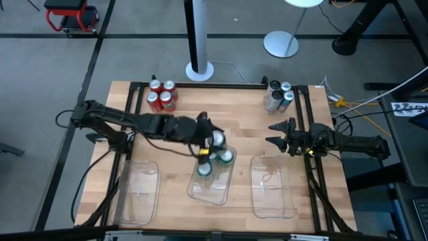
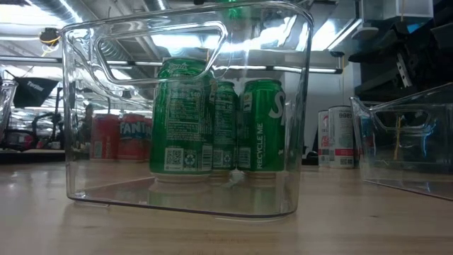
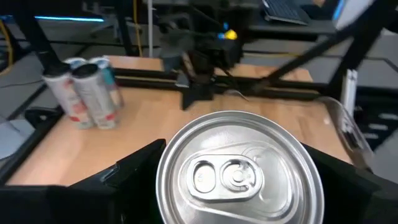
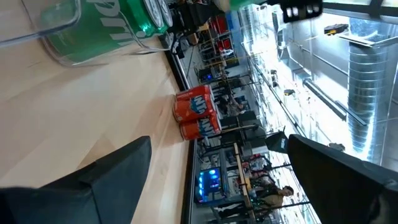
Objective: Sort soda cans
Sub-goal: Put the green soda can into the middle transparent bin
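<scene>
Gripping a green can (image 3: 239, 171) between its fingers, the left hand (image 1: 212, 139) hovers at the middle tray's (image 1: 212, 191) twelve o'clock edge; the right hand (image 1: 275, 133) waits spread apart.

My left gripper (image 3: 239, 186) clamps a can (image 3: 239, 177), its silver top and pull tab facing my wrist camera. Beyond it, silver-grey cans (image 3: 84, 90) stand clustered on the wooden table (image 3: 155, 118), near the other arm's dark gripper (image 3: 199, 62).

Can (image 3: 239, 168) under my left tool (image 3: 239, 186): bottom cut off by frame edge, body colour hidden; far arm (image 3: 199, 56) blurred.
</scene>
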Motion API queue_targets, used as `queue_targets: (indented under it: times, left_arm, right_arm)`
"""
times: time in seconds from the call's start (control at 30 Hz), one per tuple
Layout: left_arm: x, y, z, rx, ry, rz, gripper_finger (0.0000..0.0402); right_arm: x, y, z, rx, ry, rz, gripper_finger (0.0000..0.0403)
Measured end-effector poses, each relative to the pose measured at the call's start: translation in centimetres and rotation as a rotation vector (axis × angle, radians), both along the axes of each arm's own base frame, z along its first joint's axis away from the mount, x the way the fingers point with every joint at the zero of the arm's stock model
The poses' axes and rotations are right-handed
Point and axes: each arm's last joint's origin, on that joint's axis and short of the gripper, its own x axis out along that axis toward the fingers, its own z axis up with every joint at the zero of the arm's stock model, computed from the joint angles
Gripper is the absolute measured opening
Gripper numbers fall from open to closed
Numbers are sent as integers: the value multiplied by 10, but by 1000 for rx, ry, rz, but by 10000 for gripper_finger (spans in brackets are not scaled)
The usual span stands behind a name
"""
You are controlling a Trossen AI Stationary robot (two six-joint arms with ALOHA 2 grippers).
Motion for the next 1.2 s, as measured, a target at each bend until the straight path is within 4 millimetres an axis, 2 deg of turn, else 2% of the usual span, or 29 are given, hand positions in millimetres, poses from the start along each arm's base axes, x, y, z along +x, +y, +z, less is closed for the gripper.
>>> queue_targets:
  times: [0.17,0.33,0.6,0.8,0.97,1.2]
  left_arm:
    - [-5,-23,-2,15,16,-35,301]
    - [-6,-35,-12,14,-26,-54,301]
    - [-6,-37,-43,-38,-20,-46,301]
    - [9,-42,-68,-34,17,-57,301]
    - [22,-46,-84,-77,26,-142,301]
    - [30,-47,-107,-76,103,-157,301]
  right_arm:
    - [0,0,0,1,-1,-4,376]
    - [0,0,0,3,-2,-3,376]
    - [0,0,0,8,-2,-3,376]
    - [0,0,0,16,-4,0,376]
    - [0,0,0,16,-3,0,376]
    - [0,0,0,16,-2,0,376]
